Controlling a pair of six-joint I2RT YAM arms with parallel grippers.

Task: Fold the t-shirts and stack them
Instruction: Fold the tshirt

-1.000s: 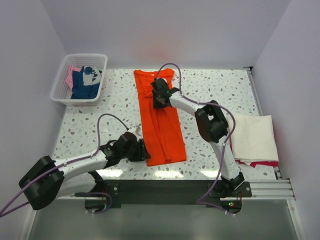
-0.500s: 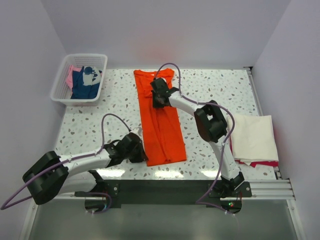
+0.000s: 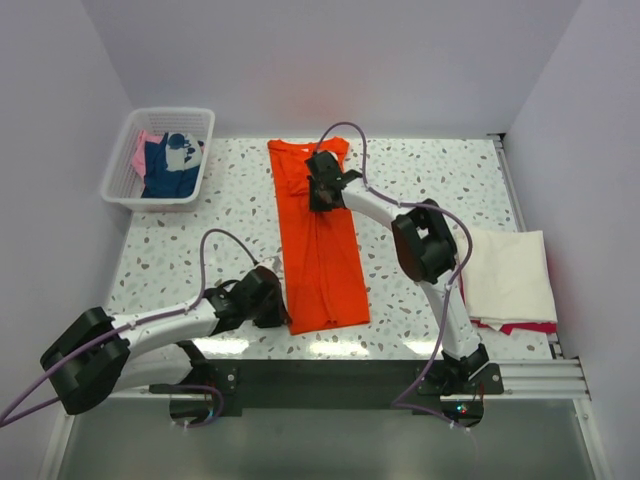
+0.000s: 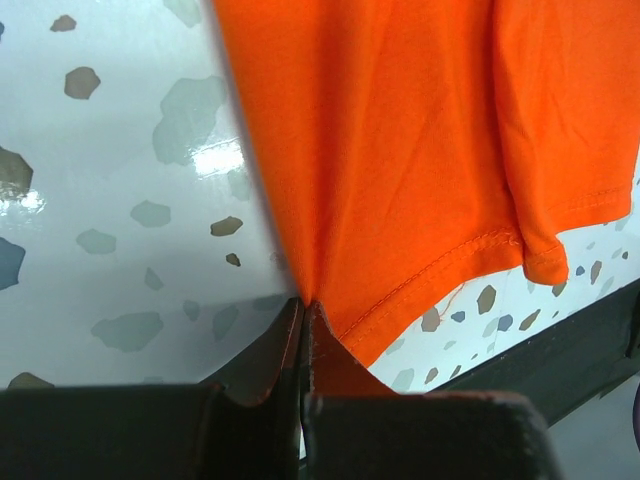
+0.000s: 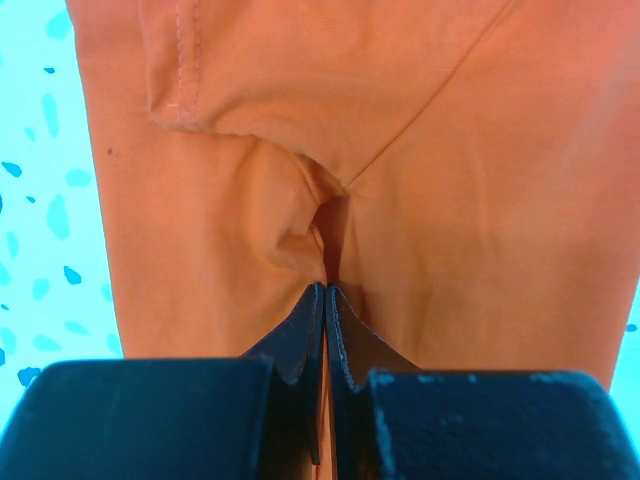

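Observation:
A bright orange t-shirt (image 3: 318, 250) lies on the speckled table as a long narrow strip, folded lengthwise. My left gripper (image 3: 287, 312) is shut on its near left corner, and the hem (image 4: 430, 270) runs away from the pinched jaws (image 4: 305, 303). My right gripper (image 3: 320, 203) is shut on a bunched fold of the orange t-shirt (image 5: 400, 150) in its upper part, the cloth puckered at the fingertips (image 5: 325, 290). A folded cream-white t-shirt (image 3: 508, 274) lies at the right on a red one (image 3: 520, 327). Navy blue (image 3: 168, 168) and pink (image 3: 143, 150) t-shirts sit in the basket.
The white mesh basket (image 3: 120, 170) stands at the back left corner of the table. Grey walls close in the left, back and right sides. The black rail of the arm bases (image 3: 340, 375) runs along the near edge.
Both grippers have shut on the orange t-shirt: the left on the near left corner, the right on the upper part. The left arm shifted slightly; the shirt's lower edge is pulled a little.

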